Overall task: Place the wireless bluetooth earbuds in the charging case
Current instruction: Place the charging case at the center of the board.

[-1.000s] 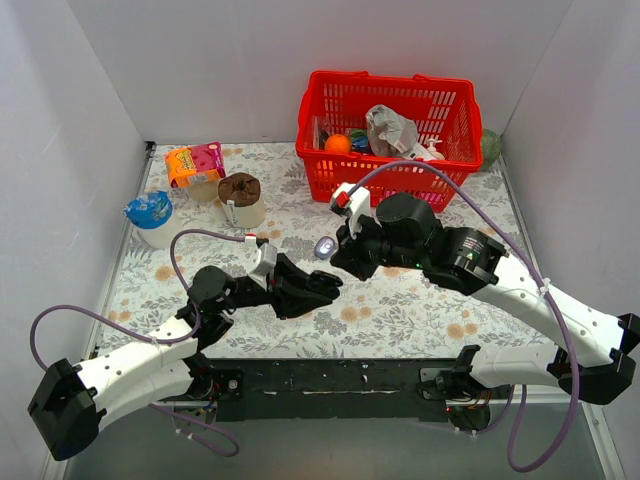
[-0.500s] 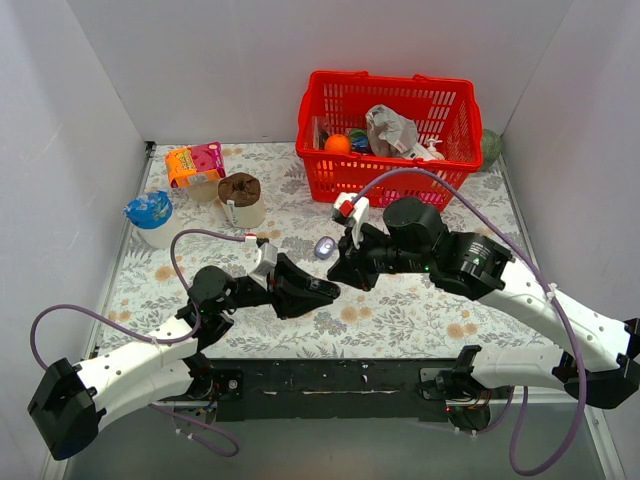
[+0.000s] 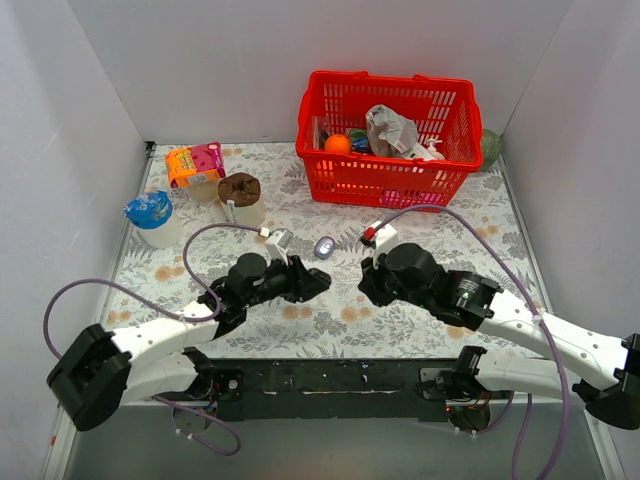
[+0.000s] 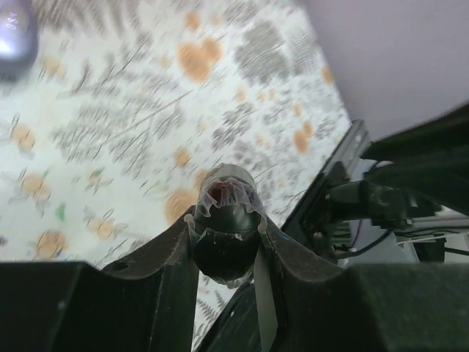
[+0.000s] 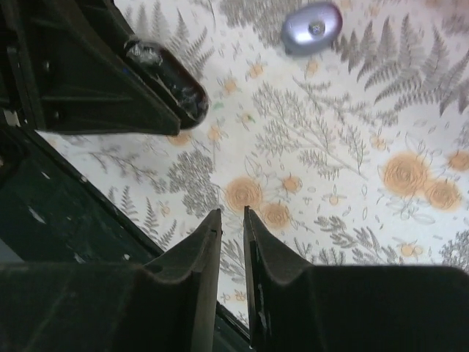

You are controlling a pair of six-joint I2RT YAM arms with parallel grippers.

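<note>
No text legible in any view: print on the orange-and-pink packet (image 3: 195,163) and the blue-lidded cup (image 3: 150,209) too small to read, small central mark on the charging case (image 5: 312,28) blurred, wrappers in the red basket (image 3: 385,186) unreadable.

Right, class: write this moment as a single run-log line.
charging case: closed, free on table | left gripper: partly open, beside case | right gripper: nearly shut, empty | earbuds: not visible

Plain white walls (image 3: 200,70) on three sides, surface (image 3: 290,205) under a fern-and-orange-flower cloth, black rail (image 3: 330,380) along the near edge, even light
</note>
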